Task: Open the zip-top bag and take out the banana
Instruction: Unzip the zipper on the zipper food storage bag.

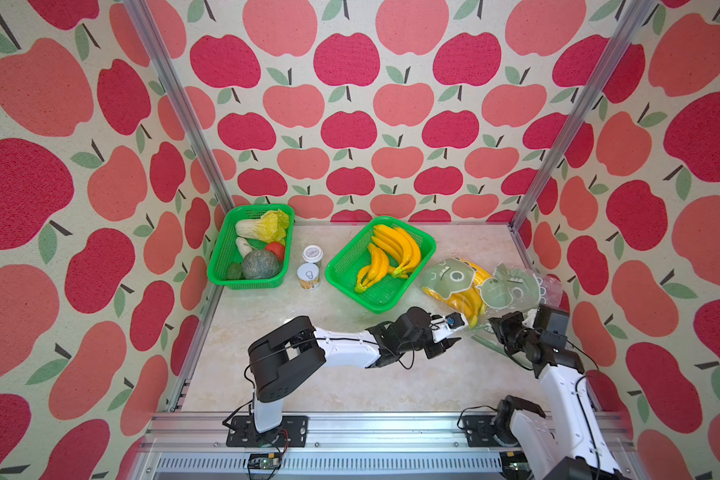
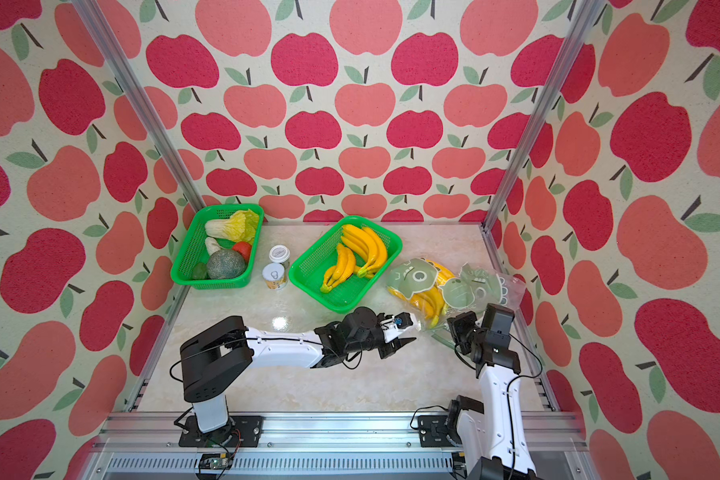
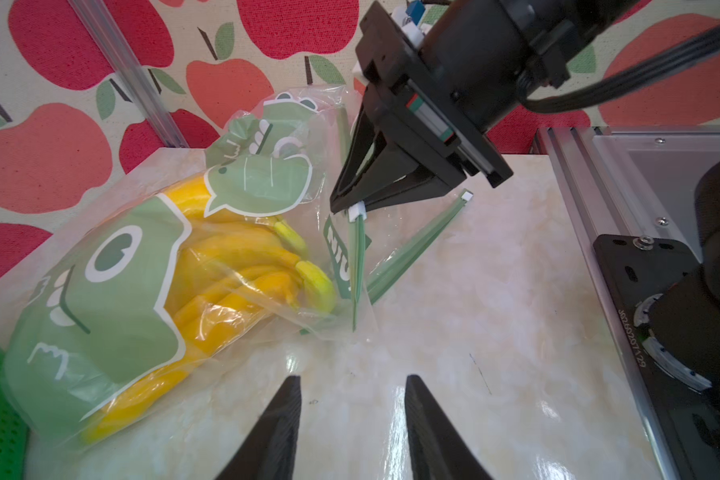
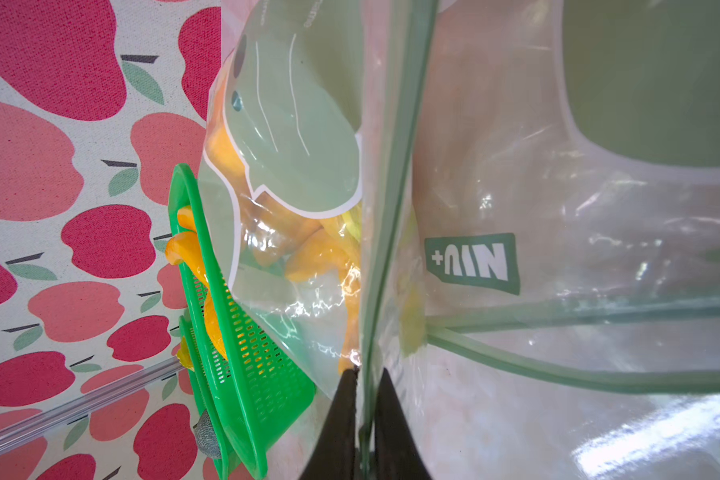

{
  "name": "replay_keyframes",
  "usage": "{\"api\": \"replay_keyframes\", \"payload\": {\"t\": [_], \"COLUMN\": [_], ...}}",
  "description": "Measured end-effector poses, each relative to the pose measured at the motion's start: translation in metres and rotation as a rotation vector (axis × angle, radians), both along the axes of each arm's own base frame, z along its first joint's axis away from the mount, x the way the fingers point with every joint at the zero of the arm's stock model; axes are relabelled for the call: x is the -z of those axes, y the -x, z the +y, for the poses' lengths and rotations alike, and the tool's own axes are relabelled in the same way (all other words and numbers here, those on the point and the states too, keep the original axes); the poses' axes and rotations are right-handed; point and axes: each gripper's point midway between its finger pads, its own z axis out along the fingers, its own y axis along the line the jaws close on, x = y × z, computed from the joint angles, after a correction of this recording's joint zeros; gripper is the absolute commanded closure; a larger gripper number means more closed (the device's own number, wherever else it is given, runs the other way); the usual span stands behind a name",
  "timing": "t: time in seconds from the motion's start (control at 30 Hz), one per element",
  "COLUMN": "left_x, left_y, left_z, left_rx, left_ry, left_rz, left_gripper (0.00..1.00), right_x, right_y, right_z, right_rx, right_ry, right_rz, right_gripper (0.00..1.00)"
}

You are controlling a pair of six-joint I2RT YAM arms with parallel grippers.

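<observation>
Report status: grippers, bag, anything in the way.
Left gripper open, empty, hovering short of the bag. Right gripper shut on bag's zip edge, mouth parted. Bananas inside. Green basket close beside bag; nothing blocks the mouth.

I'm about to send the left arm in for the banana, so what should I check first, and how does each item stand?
1. Right end effector clamped on the zip-top bag edge: ok.
2. Left end effector open and empty: ok.
3. Zip strips parted: ok.
4. Opening wide enough for the banana: cannot tell.
5. Banana out of the bag: not ok, it lies inside.
</observation>
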Motion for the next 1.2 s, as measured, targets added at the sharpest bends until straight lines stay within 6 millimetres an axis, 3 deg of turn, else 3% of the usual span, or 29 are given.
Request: {"api": "replay_keyframes", "payload": {"t": [0.17, 0.3, 0.53, 0.67, 0.97, 1.2], "left_x": [0.018, 0.036, 0.047, 0.045, 0.047, 0.054], "left_y": [0.000, -0.005, -0.021, -0.025, -0.027, -0.020], "left_z": [-0.017, -0.026, -0.026, -0.026, -0.024, -0.015], "left_rx": [0.042, 0.044, 0.016, 0.003, -0.012, -0.012], "left_ry": [-0.051, -0.093, -0.122, -0.120, -0.121, -0.113], "left_rz": [0.006, 0.011, 0.041, 0.053, 0.055, 0.051], "left_gripper": [0.50, 0.56, 0.90, 0.99, 1.00, 1.00], "right_x": [0.003, 0.005, 0.002, 0.004, 0.009, 0.025], "right_y": [0.003, 0.005, 0.006, 0.006, 0.007, 0.012], "right_z": [0.007, 0.010, 0.010, 0.010, 0.009, 0.013], "right_rx": [-0.009, -0.012, -0.009, -0.007, -0.004, -0.043], "right_ry": [-0.017, -0.025, -0.025, -0.023, -0.013, -0.025], "right_rz": [0.008, 0.011, 0.000, 0.003, 0.019, 0.103], "right_gripper": [0.96, 0.96, 0.96, 0.96, 0.94, 0.94]}}
